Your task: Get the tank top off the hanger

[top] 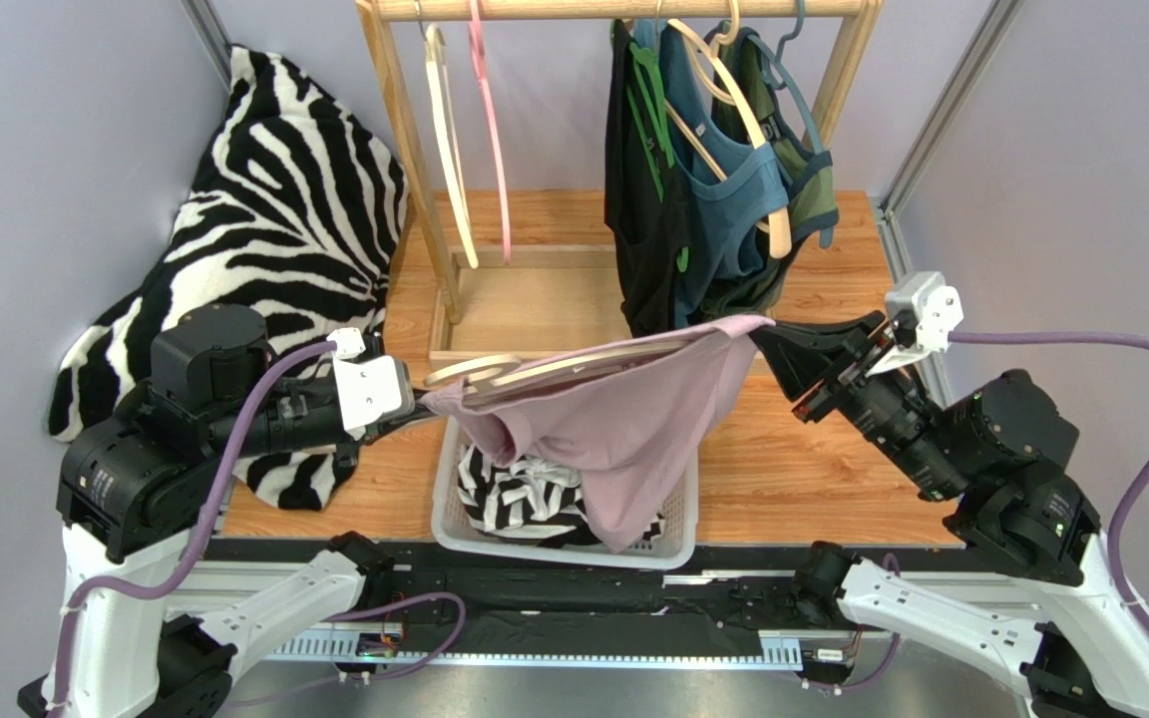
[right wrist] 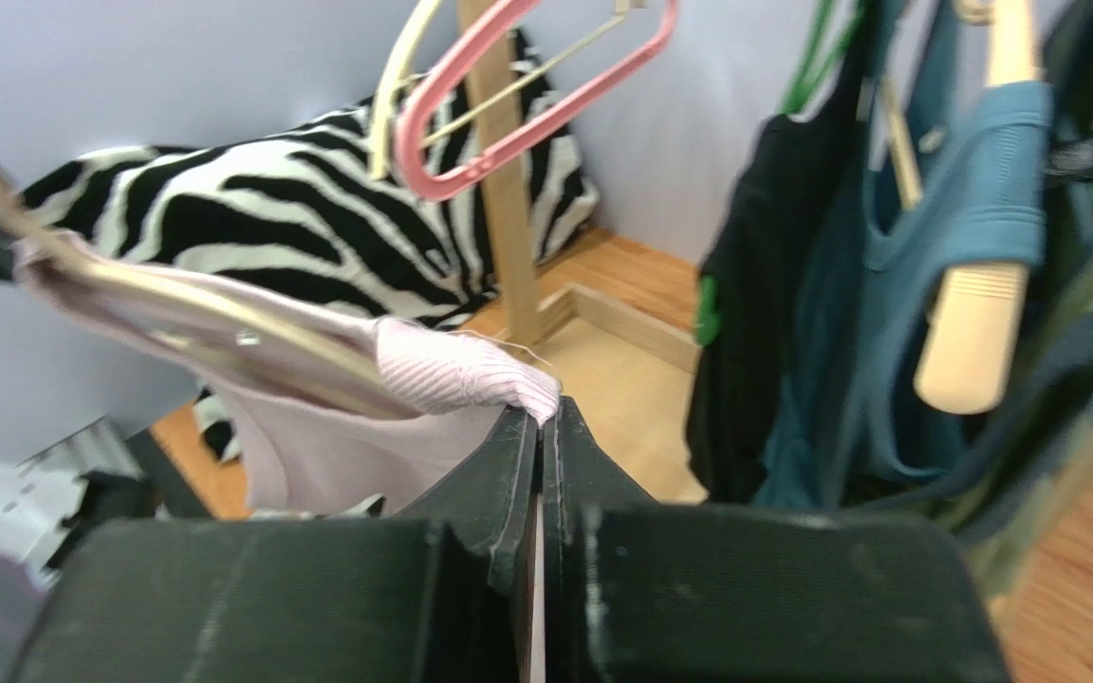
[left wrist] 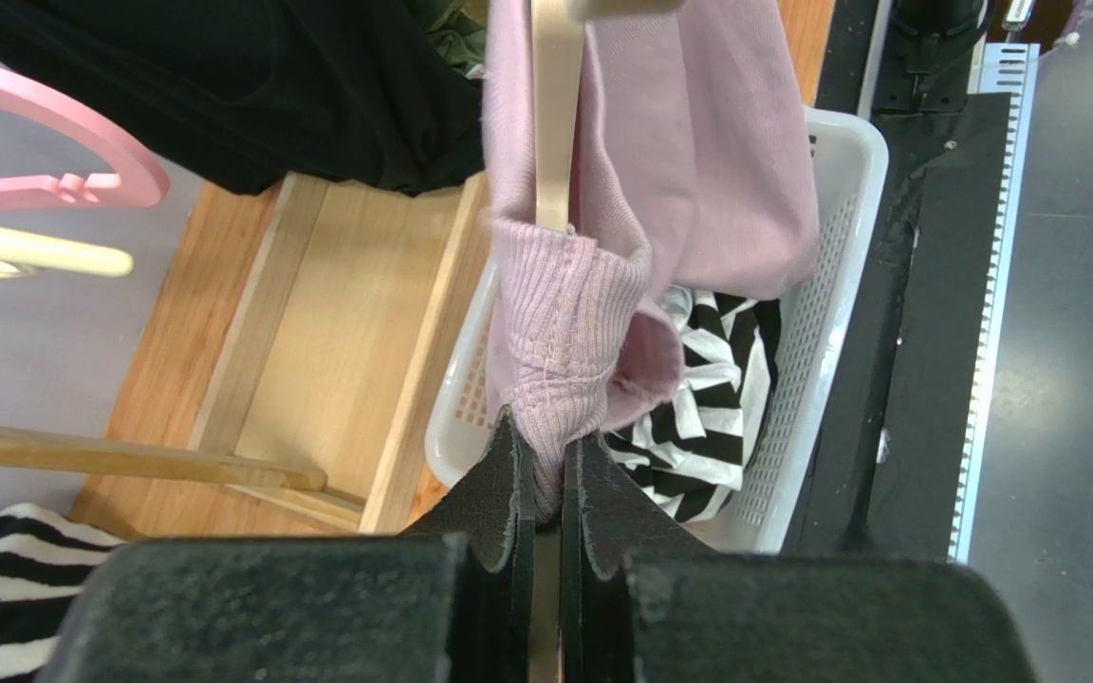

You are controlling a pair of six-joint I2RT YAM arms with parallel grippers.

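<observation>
Finds the pink tank top (top: 641, 412) slung across mid-frame in the top view, stretched between both arms, its lower part drooping over the white basket (top: 681, 524) at lower centre. Notes the left gripper (top: 419, 404) clamped shut on the end of the pale hanger (top: 536, 367), with the ribbed shoulder strap bunched right at the fingertips in the left wrist view. Notes the right gripper (top: 776, 347) pinched shut on the opposite ribbed edge of the tank top, with the hanger's other arm running under the cloth toward that pinch. Records a zebra-striped cloth (top: 528, 501) lying in the basket, directly beneath the hanging fabric. Records a wooden rack (top: 404, 165) at upper centre, standing close behind the stretched garment. Lists a pink hanger (top: 491, 135) and a cream hanger (top: 446, 150) on the left of its rail. Lists a black garment (top: 638, 210), a teal top (top: 716, 210) and an olive one (top: 813, 172) crowded on the right, their lower edges hanging just behind the right gripper's end of the tank top. Marks zebra-print fabric (top: 289, 210) at upper left, spread behind the left arm. Cannot tell whether the strap at the right is off the hanger's tip.
</observation>
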